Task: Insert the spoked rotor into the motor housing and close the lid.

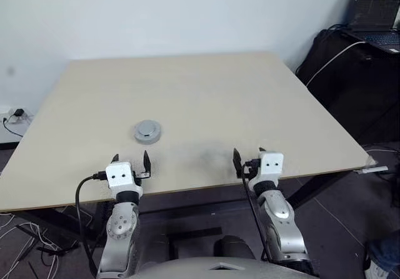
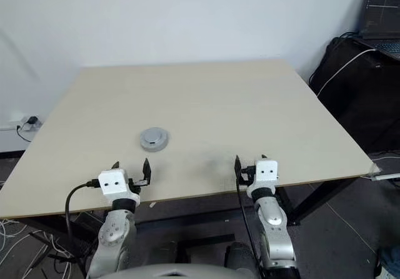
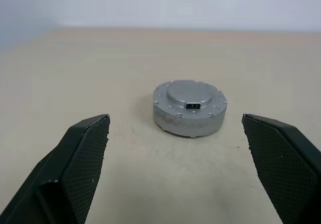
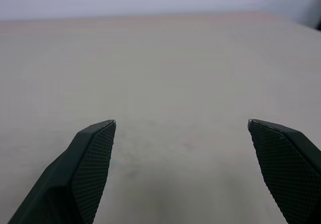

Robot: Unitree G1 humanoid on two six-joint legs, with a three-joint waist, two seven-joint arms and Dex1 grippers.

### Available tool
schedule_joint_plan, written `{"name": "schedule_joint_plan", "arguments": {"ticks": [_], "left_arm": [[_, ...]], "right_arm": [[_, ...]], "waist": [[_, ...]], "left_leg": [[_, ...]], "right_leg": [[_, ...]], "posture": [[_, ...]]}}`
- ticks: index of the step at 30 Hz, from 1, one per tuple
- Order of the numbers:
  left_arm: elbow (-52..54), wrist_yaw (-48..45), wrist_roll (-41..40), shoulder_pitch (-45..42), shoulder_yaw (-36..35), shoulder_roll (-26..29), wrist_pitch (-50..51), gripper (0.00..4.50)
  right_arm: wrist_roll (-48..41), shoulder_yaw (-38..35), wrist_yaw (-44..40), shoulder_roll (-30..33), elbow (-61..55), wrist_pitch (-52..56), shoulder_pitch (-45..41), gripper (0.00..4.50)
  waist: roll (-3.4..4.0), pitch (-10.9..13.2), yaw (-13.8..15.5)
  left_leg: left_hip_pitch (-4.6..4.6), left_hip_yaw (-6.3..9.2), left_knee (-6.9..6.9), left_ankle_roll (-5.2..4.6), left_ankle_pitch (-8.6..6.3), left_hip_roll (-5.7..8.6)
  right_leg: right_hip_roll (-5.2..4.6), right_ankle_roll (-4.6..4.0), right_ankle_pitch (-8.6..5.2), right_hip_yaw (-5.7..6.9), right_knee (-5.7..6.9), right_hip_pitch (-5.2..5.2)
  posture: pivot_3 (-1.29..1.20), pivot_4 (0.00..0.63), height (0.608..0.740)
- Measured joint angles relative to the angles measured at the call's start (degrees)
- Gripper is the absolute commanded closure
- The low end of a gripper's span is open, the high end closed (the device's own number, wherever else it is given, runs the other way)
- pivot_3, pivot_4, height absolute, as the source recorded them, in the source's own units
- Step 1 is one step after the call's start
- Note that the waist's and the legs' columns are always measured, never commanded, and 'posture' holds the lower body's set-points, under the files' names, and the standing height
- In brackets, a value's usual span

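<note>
The lid (image 1: 147,131) is a round grey metal disc with a raised centre and a small black socket on top. It caps a thick grey round unit (image 3: 189,107) lying left of the table's middle. The motor housing's inside and the spoked rotor are hidden. My left gripper (image 1: 130,156) hovers at the table's front edge, just short of the unit. It is open, with nothing between its fingers. My right gripper (image 1: 249,151) is also open and empty, level over the front edge further right, facing bare table (image 4: 165,68).
The beige table (image 1: 206,85) stretches far ahead and to both sides. Beyond its right edge stands a laptop (image 1: 378,16) on dark gear with cables. A wall socket with a plug (image 1: 15,115) sits at the far left.
</note>
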State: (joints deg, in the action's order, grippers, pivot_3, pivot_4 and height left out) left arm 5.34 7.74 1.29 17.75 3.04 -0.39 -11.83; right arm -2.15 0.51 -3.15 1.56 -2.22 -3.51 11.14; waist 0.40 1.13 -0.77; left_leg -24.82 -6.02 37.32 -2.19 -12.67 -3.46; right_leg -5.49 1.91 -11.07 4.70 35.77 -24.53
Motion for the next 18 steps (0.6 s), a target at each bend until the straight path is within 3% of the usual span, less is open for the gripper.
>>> {"name": "schedule_joint_plan", "arguments": {"ticks": [18], "left_arm": [[-2.90, -2.45, 2.50, 1.12, 0.79, -0.64, -6.04, 0.03]], "right_arm": [[2.57, 1.41, -0.82, 0.48, 2.32, -3.93, -0.81, 0.00]], "waist": [[0.05, 0.03, 0.02]], "left_leg": [[0.04, 0.04, 0.01, 0.01, 0.00, -0.04]], "right_leg": [[-0.09, 0.00, 0.00, 0.19, 0.02, 0.01]], "posture": [[0.00, 0.000, 0.740]]}}
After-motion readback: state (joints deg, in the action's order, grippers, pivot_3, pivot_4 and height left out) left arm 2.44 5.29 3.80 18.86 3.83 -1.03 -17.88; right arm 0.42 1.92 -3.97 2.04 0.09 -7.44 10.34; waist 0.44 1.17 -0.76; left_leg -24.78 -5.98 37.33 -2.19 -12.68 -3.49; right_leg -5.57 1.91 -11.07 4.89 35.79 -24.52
